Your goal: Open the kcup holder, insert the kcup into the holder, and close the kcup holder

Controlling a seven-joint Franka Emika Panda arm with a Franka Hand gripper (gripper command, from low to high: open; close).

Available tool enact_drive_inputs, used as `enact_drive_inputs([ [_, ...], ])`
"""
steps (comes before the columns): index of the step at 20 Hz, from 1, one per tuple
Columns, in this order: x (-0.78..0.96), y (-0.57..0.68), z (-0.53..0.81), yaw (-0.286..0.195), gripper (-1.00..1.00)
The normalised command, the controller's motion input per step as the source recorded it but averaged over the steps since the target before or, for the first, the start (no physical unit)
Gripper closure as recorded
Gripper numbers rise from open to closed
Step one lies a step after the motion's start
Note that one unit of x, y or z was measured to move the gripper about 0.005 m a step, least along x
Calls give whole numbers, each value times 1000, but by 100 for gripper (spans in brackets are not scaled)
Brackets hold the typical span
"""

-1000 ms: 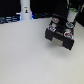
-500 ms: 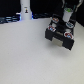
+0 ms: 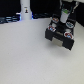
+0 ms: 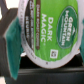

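1. Holder (image 3: 61,34): black box on the white table (image 3: 25,57), toward the exterior view's right.
2. Kcup (image 4: 50,30): green-and-white lid reading "Dark Magic", clamped between the teal fingers (image 4: 10,36).
3. Gripper (image 3: 65,16): directly above the holder.
4. White post (image 3: 25,10): well apart from the holder, at the table's far edge.
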Motion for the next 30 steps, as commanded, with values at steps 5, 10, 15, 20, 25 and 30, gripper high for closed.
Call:
enact_drive_inputs([
  [5, -99, -345, -138, 0, 100],
  [10, -97, -238, -145, 0, 100],
  [15, 157, -30, -13, -4, 100],
  [20, 136, -11, -63, 1, 100],
  [25, 61, -32, -73, -6, 100],
  [30, 33, -35, -37, -1, 100],
])
